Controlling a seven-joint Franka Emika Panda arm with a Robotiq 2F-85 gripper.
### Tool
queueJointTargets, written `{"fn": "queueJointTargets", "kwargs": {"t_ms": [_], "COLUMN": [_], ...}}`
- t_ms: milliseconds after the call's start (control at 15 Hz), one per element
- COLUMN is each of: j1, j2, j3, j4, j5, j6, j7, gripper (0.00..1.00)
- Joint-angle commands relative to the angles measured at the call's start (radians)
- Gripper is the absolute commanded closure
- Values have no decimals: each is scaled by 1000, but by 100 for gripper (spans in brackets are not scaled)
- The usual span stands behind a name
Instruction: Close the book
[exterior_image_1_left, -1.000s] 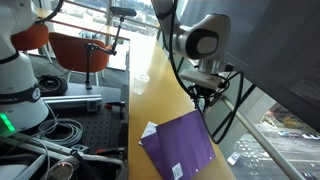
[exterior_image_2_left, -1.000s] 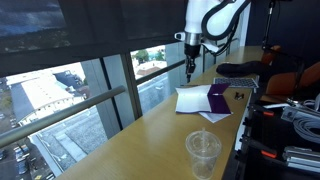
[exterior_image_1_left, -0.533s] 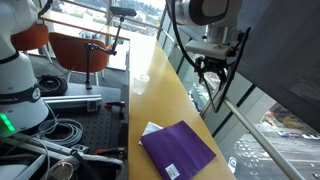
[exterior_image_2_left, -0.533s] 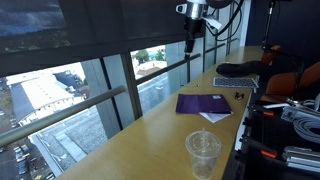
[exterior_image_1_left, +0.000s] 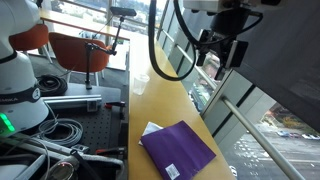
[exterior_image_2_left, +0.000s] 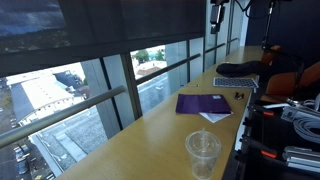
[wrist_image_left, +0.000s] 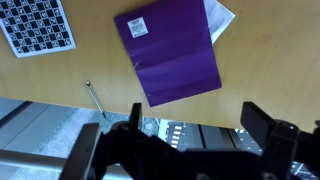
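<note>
The purple book (exterior_image_1_left: 180, 150) lies flat and shut on the wooden counter (exterior_image_1_left: 160, 85). A white sheet (exterior_image_1_left: 148, 129) sticks out from under one corner. In the wrist view the book (wrist_image_left: 168, 52) is far below, with the white sheet (wrist_image_left: 222, 18) at its upper right. The book (exterior_image_2_left: 203, 104) also lies flat in the exterior view that looks along the counter. My gripper (exterior_image_1_left: 222, 55) hangs high above the counter, well clear of the book. It is open, with nothing between its fingers (wrist_image_left: 255, 115). Only its lower part (exterior_image_2_left: 216, 16) shows at that frame's top edge.
A clear plastic cup (exterior_image_2_left: 203, 152) stands near the counter's near end. A checkerboard card (wrist_image_left: 38, 25) and a thin metal pin (wrist_image_left: 93, 97) lie beside the book. Windows with a rail (exterior_image_1_left: 245, 125) run along the counter. My arm's base (exterior_image_1_left: 20, 90), cables and an orange chair (exterior_image_1_left: 75, 48) stand off the counter.
A second ago the gripper was low at the book with a white page showing. The book now lies shut, and the gripper has risen high and opened.
</note>
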Motion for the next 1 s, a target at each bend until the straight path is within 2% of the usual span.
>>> {"fn": "queueJointTargets", "kwargs": {"t_ms": [0, 67, 333, 400, 933], "j1": [-23, -28, -38, -35, -35], "j2": [-19, -19, -39, -18, -18], "j3": [-42, -48, -54, -56, -55], "j4": [53, 67, 32, 49, 47], "j5": [62, 69, 37, 36, 36], "j6": [-145, -164, -107, -119, -119], "j7": [71, 90, 143, 113, 134], "gripper": [0, 0, 0, 0, 0]}}
